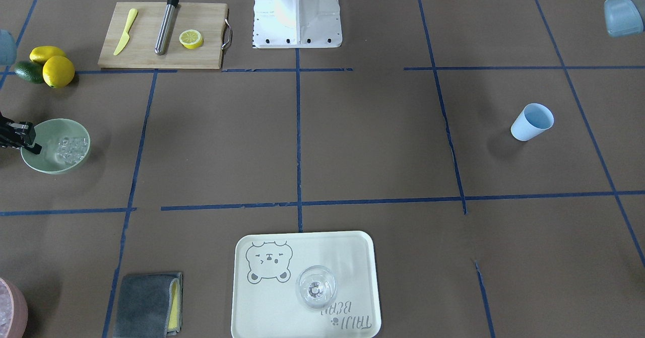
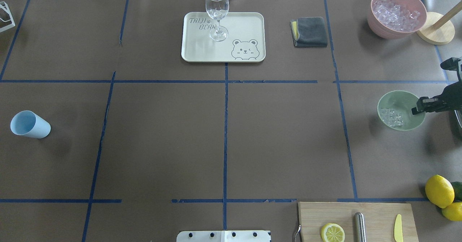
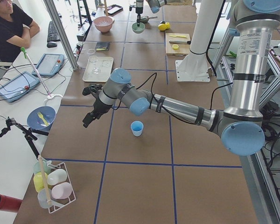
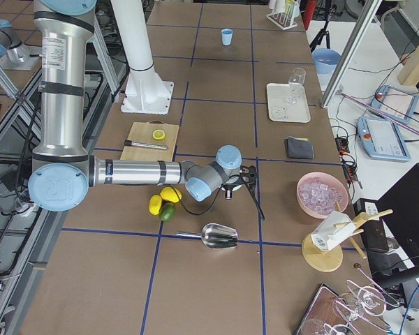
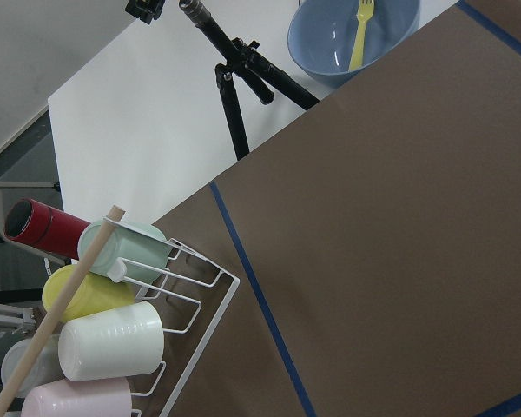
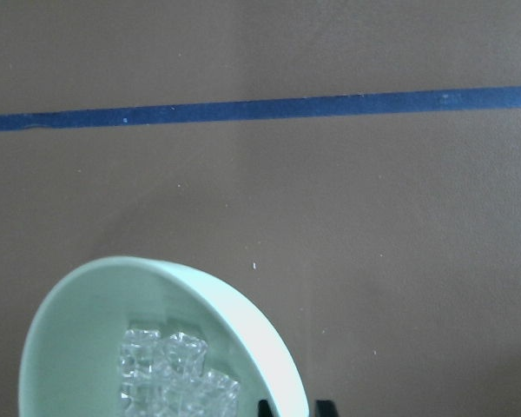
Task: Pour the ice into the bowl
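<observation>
The pale mint-green bowl [image 2: 400,101] sits on the table at my right side, with a small heap of clear ice cubes [image 2: 391,116] inside. It also shows in the front view [image 1: 50,131] and the right wrist view [image 6: 78,304], ice [image 6: 174,373] included. My right gripper [image 2: 418,109] is at the bowl's outer rim, its fingers closed across the rim. The blue cup [image 2: 30,124] stands empty at the far left. My left gripper [image 3: 87,122] hovers above the table beside the cup [image 3: 136,128]; I cannot tell whether it is open or shut.
A pink bowl [image 2: 375,16] of crushed ice stands at the back right beside a grey cloth [image 2: 309,31]. A tray [image 2: 202,51] holds a wine glass [image 2: 217,11]. A cutting board [image 2: 375,213] and lemons [image 2: 438,190] lie near right. A metal scoop [image 4: 220,236] lies beyond.
</observation>
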